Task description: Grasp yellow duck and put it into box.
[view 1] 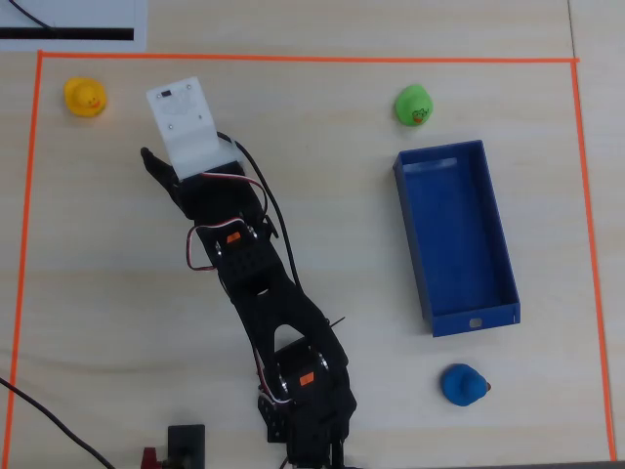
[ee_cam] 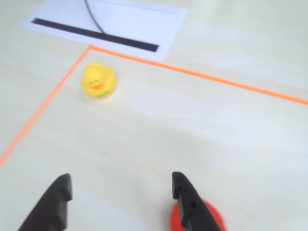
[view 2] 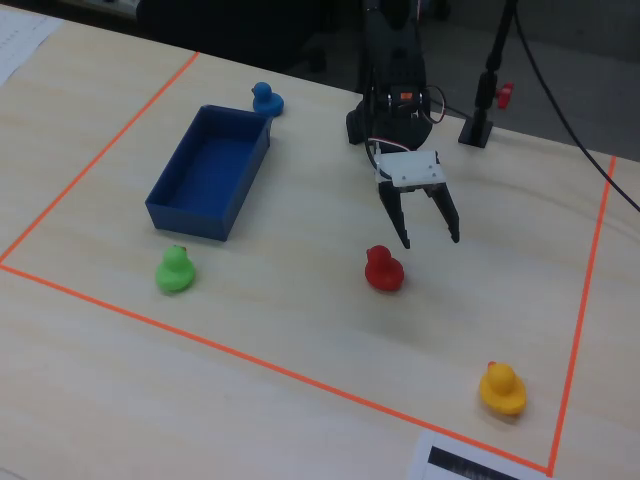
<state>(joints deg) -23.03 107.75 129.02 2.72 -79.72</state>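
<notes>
The yellow duck (view 1: 85, 97) stands near the top-left corner of the taped area in the overhead view. In the wrist view the yellow duck (ee_cam: 98, 81) faces the camera, well ahead of the fingers. My gripper (view 2: 430, 238) hangs open above the table with nothing between its black fingers (ee_cam: 55, 202), far from the yellow duck (view 2: 502, 388). The long blue box (view 1: 459, 244) lies empty on the other side of the area, and in the fixed view the box (view 2: 185, 220) is at the left.
A red duck (view 2: 384, 268) sits just beside the gripper and shows behind the right finger as the red duck (ee_cam: 211, 219). A green duck (view 1: 413, 105) and a blue duck (view 1: 463, 384) stand at the box's ends. Orange tape (view 1: 293, 58) borders the area; white paper (ee_cam: 106, 24) lies beyond.
</notes>
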